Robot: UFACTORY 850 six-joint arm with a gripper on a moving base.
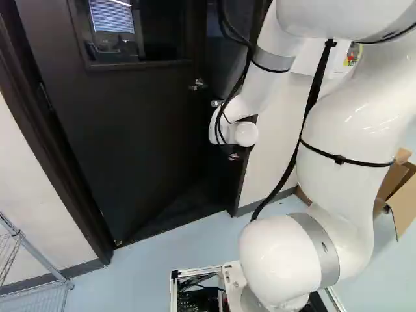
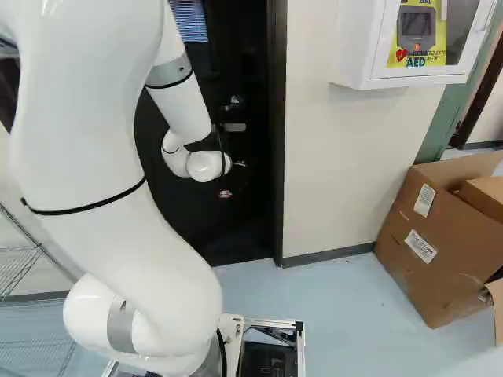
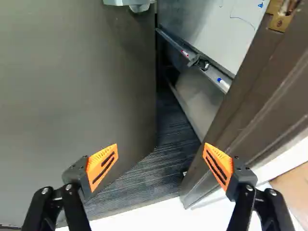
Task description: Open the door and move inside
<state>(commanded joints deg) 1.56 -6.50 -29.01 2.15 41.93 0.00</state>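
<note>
With twelve o'clock taken as straight ahead, the door (image 1: 110,143) is seen at eleven o'clock, already ajar and swung inward, and its handle (image 3: 126,2) is gripped by nothing. The fingers (image 3: 102,166) are spread wide open, with nothing held between them, and they are pointed at the gap. The main danger, it is judged, is that the door may fall back by its own weight or by a closer, and the wrist may then be pinched against the door frame (image 3: 250,91), at one to two o'clock. If the push is made too far toward two o'clock, the frame may be struck instead of the panel. The loose black cable (image 1: 312,110) could also be caught on the handle or frame when the base is driven in. As for room, a narrow wedge of dark carpet (image 3: 168,139) is left at twelve o'clock, too tight, probably, for the base, so the door should first be pushed wider toward ten o'clock. Beyond the frame, a whiteboard (image 3: 219,24) is seen at one o'clock. Outside, the wire shelf (image 1: 32,260) is found at ten o'clock, and the cardboard box (image 2: 424,236) at two o'clock, both beside the approach.
</note>
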